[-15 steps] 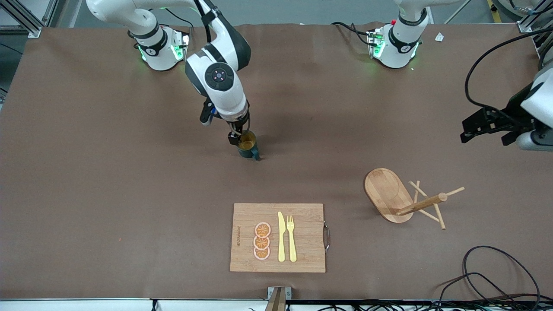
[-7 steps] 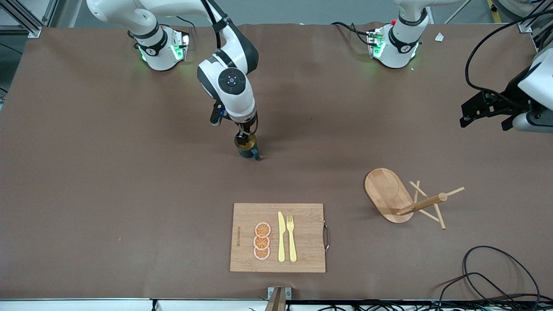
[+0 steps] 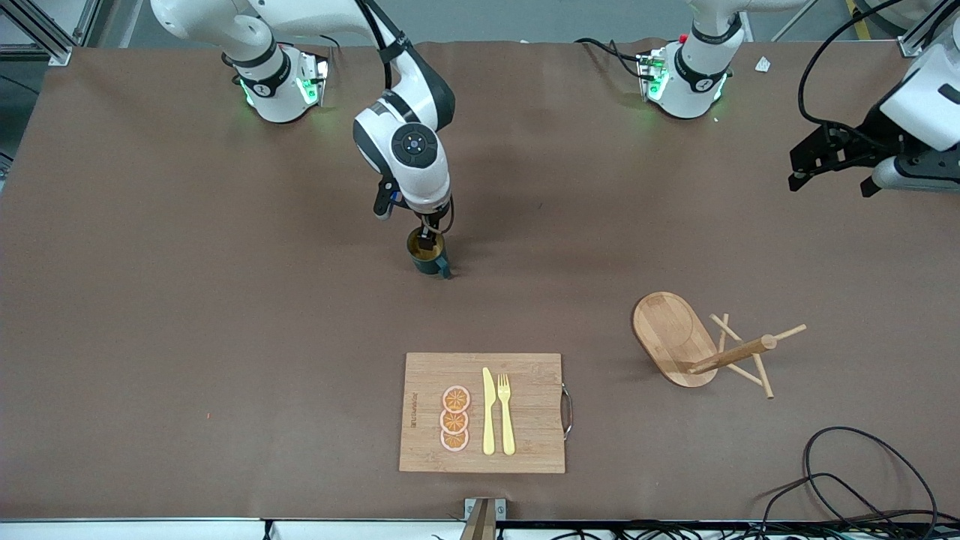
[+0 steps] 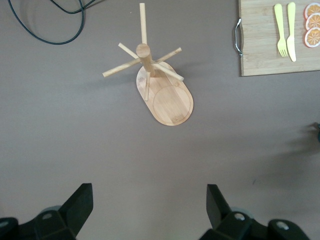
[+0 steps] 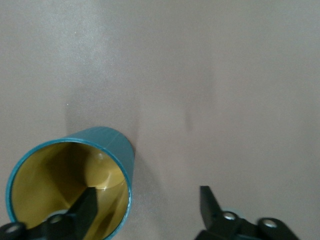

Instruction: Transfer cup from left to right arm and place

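Cup: it stands upright on the table, about midway between the two long edges and a little toward the right arm's end from centre. Its rim faces up, its yellow-brown inside shows, and its small handle points toward the front-camera edge.

Right gripper: it is directly over the cup's mouth. In the right wrist view the fingers are spread apart, one fingertip inside the rim against the cup's wall and the other outside it, so the wall sits between them without being pinched.

Change: over the last second the right arm's wrist has shifted toward the left arm's end and its fingers, wide open a second ago, have just started to close. The cup itself has not moved.

Left gripper: it is up in the air over the table's edge at the left arm's end, fingers held wide with nothing between them, as its own wrist view shows. It has drifted toward the base-side corner during the same second and is waiting.

Meaning: the right gripper looks about to grasp the cup by its wall, so the task is probably at an early step, with the lift of the cup still to come.

Risk: the finger inside the rim could drag or tip the cup if the fingers do not close evenly.

Nearby: a cutting board lies at the front-camera edge, a wooden rack toward the left arm's end.
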Available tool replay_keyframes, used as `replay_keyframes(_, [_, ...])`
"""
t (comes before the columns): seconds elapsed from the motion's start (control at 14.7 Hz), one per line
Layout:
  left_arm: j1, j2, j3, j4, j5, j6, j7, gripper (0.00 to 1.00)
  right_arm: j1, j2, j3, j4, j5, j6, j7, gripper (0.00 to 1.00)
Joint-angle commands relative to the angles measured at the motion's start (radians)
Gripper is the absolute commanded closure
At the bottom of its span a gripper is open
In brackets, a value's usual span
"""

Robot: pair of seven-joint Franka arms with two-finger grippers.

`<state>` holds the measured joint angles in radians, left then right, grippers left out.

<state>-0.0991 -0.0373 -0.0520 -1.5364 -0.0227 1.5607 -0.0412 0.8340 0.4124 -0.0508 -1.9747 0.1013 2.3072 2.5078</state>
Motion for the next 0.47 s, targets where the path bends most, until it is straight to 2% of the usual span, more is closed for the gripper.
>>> replay_keyframes(0.0, [-0.027, -0.03, 0.034, -0.036, -0.013, 0.021, 0.007, 0.0, 0.002, -0.011, -0.011, -0.015, 0.011, 0.015, -0.017, 0.68])
replay_keyframes(0.14, [-0.021, -0.032, 0.034, -0.036, -0.019, 0.021, -0.017, 0.0, 0.002, -0.012, -0.011, -0.013, 0.011, 0.015, -0.027, 0.91])
replay_keyframes(0.2, [-0.014, -0.041, 0.034, -0.037, -0.019, 0.018, -0.022, 0.0, 0.0, -0.012, -0.011, -0.013, 0.011, 0.015, -0.03, 0.96])
replay_keyframes(0.41, [-0.01, -0.041, 0.034, -0.039, -0.003, 0.018, -0.02, 0.0, -0.007, -0.015, -0.012, -0.013, 0.011, 0.014, -0.059, 1.0])
